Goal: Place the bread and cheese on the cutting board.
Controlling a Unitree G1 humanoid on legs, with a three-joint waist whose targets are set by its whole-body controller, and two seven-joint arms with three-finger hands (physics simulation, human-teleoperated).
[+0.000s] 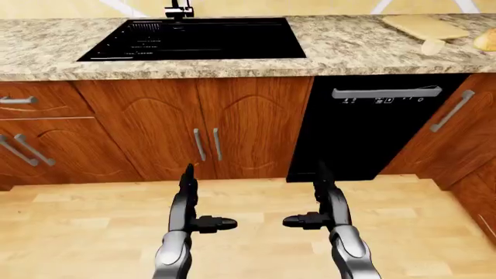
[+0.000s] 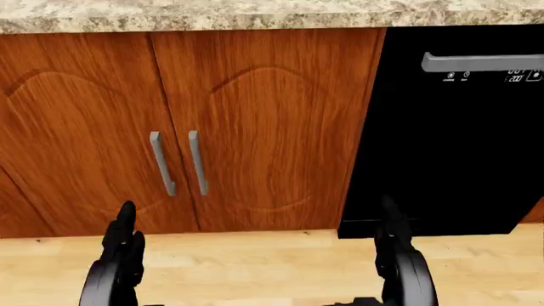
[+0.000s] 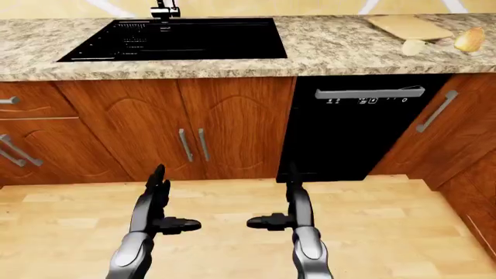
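Both your left hand (image 1: 203, 222) and right hand (image 1: 310, 220) are spread wide and empty, so reaching from here for the bread (image 3: 470, 39) and cutting board (image 3: 409, 26) at the worktop (image 3: 333, 43) far right will probably overbalance you.

A sink (image 1: 197, 38) is set in the surface (image 1: 333, 49) at 11 o'clock in the left-eye view, a faucet (image 1: 178, 9) above it. At 2 o'clock a cutting board (image 1: 424, 26) lies, bread (image 3: 469, 39) just right of it. A dishwasher (image 1: 372, 125) is placed below, cabinet doors (image 1: 193, 125) to its left.
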